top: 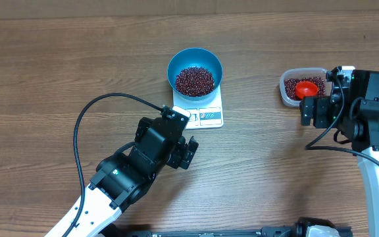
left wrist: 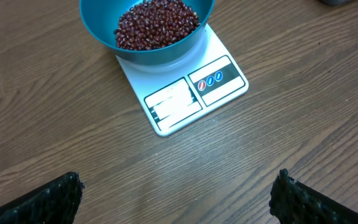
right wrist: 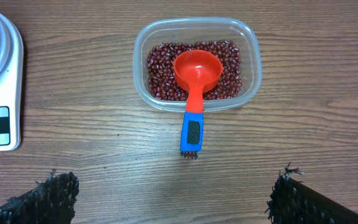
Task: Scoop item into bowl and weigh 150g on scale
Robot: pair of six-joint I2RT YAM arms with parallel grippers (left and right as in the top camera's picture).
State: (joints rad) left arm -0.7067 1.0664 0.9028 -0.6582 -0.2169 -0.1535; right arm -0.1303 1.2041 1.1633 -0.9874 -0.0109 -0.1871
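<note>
The blue bowl stands on the white scale at the table's middle back, holding a heap of dark red beans. In the left wrist view the bowl, its beans and the scale lie ahead of my left gripper. That gripper is open and empty, just in front of the scale. My right gripper is open and empty too, just in front of the tub. From the right wrist, the right gripper hangs over bare wood.
A clear plastic tub at the back right holds more beans and a red scoop. The scoop's blue handle sticks out over the tub's near rim. The scale's edge shows at the left of the right wrist view.
</note>
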